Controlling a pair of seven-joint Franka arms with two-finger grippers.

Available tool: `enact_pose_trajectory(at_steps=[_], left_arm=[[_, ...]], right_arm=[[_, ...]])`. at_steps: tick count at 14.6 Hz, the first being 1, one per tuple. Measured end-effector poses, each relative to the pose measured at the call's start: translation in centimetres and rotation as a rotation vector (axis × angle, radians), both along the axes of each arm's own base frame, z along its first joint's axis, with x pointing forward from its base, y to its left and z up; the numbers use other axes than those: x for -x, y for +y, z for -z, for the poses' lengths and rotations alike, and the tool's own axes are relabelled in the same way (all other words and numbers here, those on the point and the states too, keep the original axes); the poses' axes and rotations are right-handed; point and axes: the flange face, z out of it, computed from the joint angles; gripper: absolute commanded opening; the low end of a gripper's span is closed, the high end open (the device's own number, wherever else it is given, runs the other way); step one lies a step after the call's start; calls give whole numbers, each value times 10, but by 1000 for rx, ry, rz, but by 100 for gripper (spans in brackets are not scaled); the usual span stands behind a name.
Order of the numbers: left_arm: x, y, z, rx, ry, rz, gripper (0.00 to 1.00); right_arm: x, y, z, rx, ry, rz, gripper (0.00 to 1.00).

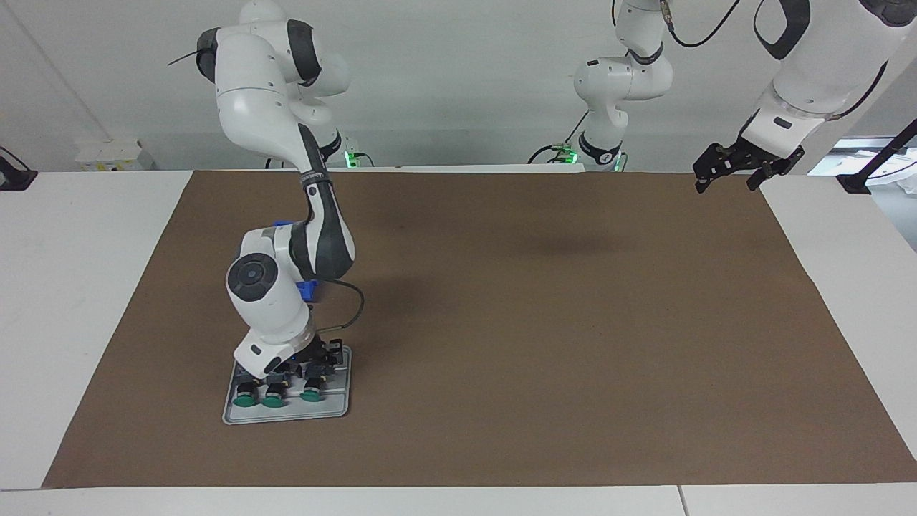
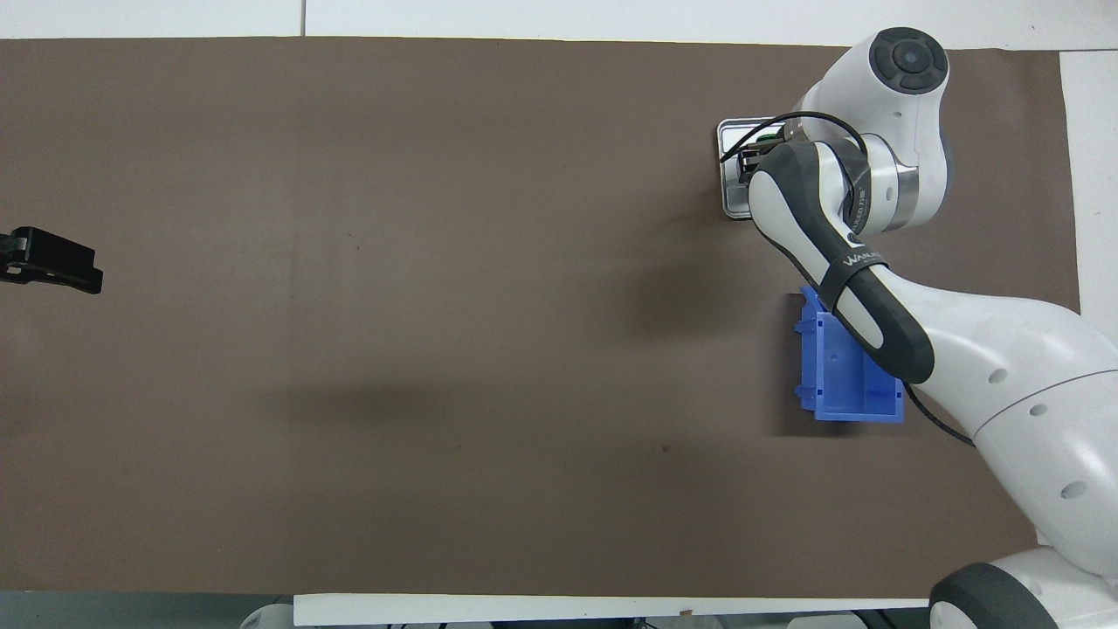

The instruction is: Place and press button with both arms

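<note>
**Right gripper down at the button tray, left arm waiting**

Facing view: 3 arms, one of them in the background. The right gripper [image 1: 304, 365] is low over the grey tray [image 1: 286, 414], which sits at the right arm's end of the brown mat [image 1: 501, 322], farther from the robots than the blue bin [image 1: 308, 289]. 3 green-capped push-buttons stand in a row in the tray: button one [image 1: 246, 402], button two [image 1: 273, 401], button three [image 1: 311, 395]. The gripper sits right at the terminal-block ends of the row; can't tell whether its fingers are spread or pinching one, since the wrist hides them. The left gripper [image 1: 732, 174] hangs in the air over the mat's edge at the left arm's end, fingers spread, nothing between them; that arm waits.

Overhead view: 1 tray [image 2: 732, 175], mostly under the right arm's wrist; only a sliver of one green cap shows. 1 blue bin [image 2: 843, 376], open side up, partly under the forearm. The left gripper [image 2: 52, 260] shows only as a black tip at the frame edge.
</note>
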Motion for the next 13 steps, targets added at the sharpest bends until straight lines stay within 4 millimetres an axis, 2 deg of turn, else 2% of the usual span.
enact_pose_trajectory(at_steps=[1,4,7,9,10,13], left_arm=[[0,0,0,0,0,0,100],[0,0,0,0,0,0,100],[0,0,0,0,0,0,100],[0,0,0,0,0,0,100],[0,0,0,0,0,0,100],[0,0,0,0,0,0,100]], right_arm=[[1,0,2,1,5,-1,1],[1,2,0,1,5,-4,0],[2,17,-19,7,50,-7,0],[8,48,-41,17,87,44,0],[14,71,-54,25,103,86,0],[47,155,-85,53,127,254,0]])
